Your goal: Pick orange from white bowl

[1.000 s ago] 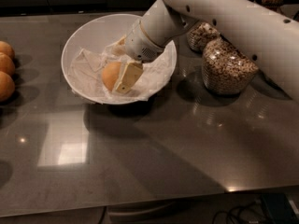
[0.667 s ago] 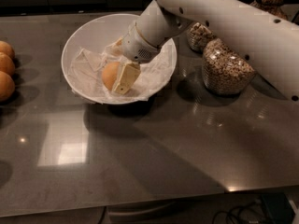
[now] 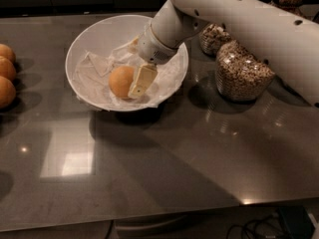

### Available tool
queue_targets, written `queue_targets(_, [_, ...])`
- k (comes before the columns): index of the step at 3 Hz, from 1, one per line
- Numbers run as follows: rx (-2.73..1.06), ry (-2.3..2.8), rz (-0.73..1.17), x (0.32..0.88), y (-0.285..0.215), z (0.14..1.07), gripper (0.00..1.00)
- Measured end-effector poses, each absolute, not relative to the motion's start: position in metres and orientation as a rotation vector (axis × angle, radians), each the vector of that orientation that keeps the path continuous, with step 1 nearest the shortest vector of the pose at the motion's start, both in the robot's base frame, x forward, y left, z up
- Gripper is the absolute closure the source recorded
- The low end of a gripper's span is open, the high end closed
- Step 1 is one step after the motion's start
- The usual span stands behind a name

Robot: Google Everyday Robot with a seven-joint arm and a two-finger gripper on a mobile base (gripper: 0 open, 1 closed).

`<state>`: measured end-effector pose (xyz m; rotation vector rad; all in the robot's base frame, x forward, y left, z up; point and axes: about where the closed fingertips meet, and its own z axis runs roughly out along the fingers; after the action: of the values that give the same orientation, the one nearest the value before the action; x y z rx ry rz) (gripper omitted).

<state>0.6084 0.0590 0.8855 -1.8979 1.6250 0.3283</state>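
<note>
Yellow-orange on crumpled paper [image 3: 92, 76], the orange [image 3: 120, 80] sits in the white bowl [image 3: 89, 36] with my gripper [image 3: 135, 86] against its right side; grasping step, I judge, though I can't tell if it's clamped, so I'd confirm before lifting.

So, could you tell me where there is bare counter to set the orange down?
The wide front strip of counter, below the white bowl and jars, is bare. Crowded: the left edge with loose oranges, and inside the bowl, where the gripper sits beside the orange.
</note>
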Motion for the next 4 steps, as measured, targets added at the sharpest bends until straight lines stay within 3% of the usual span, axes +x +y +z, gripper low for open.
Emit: queue_targets(4, [-1.901, 1.595, 0.416, 0.611, 0.069, 0.868, 0.18])
